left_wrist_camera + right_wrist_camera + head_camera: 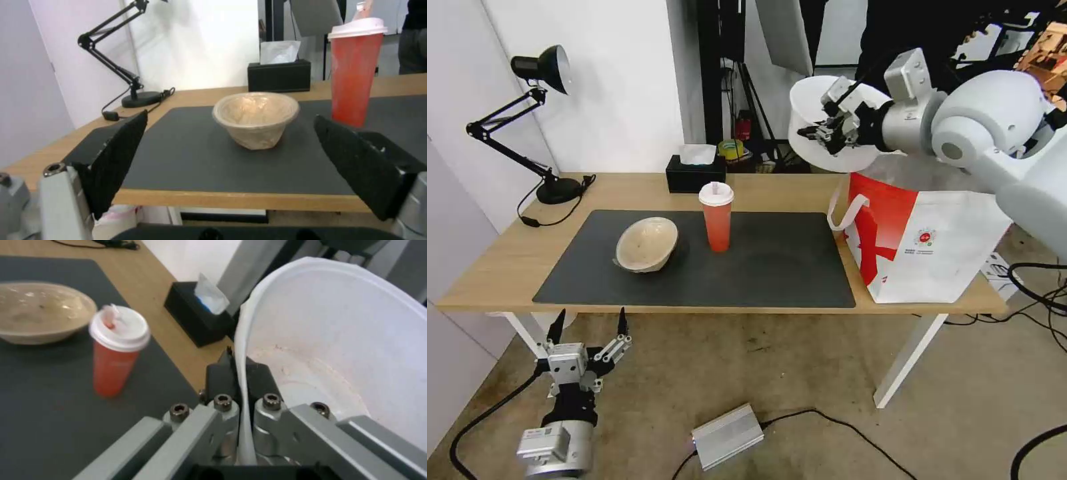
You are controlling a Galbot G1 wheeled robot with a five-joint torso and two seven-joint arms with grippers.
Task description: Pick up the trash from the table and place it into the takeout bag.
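Observation:
My right gripper (820,133) is shut on the rim of the large white bowl (817,127), holding it tilted in the air above the takeout bag (924,240) at the table's right end. In the right wrist view the bowl (338,340) shows faint reddish residue, its rim pinched between the fingers (222,373). The orange-red cup (716,217) with a white lid stands on the dark mat (760,267). The beige bowl (647,245) lies left of it. My left gripper (589,323) hangs open in front of the table's front edge, facing the beige bowl (256,118).
A black tissue box (696,172) sits at the table's back edge and a black desk lamp (550,190) at the back left. The table (487,273) has white legs. A silver box (727,437) and cables lie on the floor.

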